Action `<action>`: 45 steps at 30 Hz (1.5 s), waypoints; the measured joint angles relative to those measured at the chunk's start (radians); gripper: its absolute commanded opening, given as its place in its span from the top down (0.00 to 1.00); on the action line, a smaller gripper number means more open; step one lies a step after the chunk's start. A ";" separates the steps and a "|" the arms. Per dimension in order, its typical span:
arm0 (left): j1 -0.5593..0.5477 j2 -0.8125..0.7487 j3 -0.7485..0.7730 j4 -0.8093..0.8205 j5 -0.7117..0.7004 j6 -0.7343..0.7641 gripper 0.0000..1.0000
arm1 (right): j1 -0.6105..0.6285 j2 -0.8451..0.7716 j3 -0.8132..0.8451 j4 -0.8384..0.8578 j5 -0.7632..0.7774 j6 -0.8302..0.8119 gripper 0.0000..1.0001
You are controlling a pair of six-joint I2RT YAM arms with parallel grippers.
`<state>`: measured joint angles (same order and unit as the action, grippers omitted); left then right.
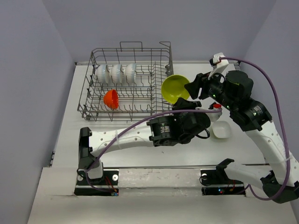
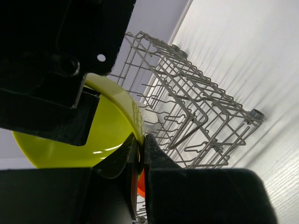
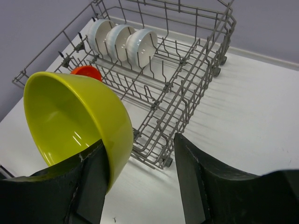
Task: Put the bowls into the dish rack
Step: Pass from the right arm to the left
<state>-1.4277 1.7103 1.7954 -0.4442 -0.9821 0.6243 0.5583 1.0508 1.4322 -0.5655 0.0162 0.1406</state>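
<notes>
A yellow-green bowl (image 1: 174,87) hangs tilted just off the right side of the grey wire dish rack (image 1: 126,113), above the table. My left gripper (image 1: 183,103) is shut on its rim; the left wrist view shows both jaws pinching the bowl (image 2: 107,126) wall. My right gripper (image 3: 140,140) is open, its left finger inside the bowl (image 3: 70,112) and its right finger well apart. In the rack (image 3: 187,84) three white bowls (image 3: 122,41) stand in a row, with an orange bowl (image 3: 85,71) in front of them.
A small white square dish (image 1: 221,129) sits on the table right of the left arm's wrist. The rack's raised right wall (image 2: 196,107) stands between the held bowl and the tines. Purple walls close off the left, back and right.
</notes>
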 measured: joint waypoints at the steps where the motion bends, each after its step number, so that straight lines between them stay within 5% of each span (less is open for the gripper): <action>1: 0.002 0.004 0.000 0.000 0.000 0.000 1.00 | 0.000 -0.003 -0.007 0.002 0.006 0.002 0.40; 30: -0.024 0.109 0.068 0.050 0.090 0.108 1.00 | -0.011 -0.263 -0.192 -0.029 0.237 0.106 0.35; 45: -0.026 0.122 0.073 0.051 0.116 0.115 1.00 | -0.014 -0.294 -0.219 -0.035 0.290 0.119 0.24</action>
<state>-1.4540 1.8320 1.8683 -0.3931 -0.8665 0.7395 0.5438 0.7567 1.2137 -0.6010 0.3061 0.2592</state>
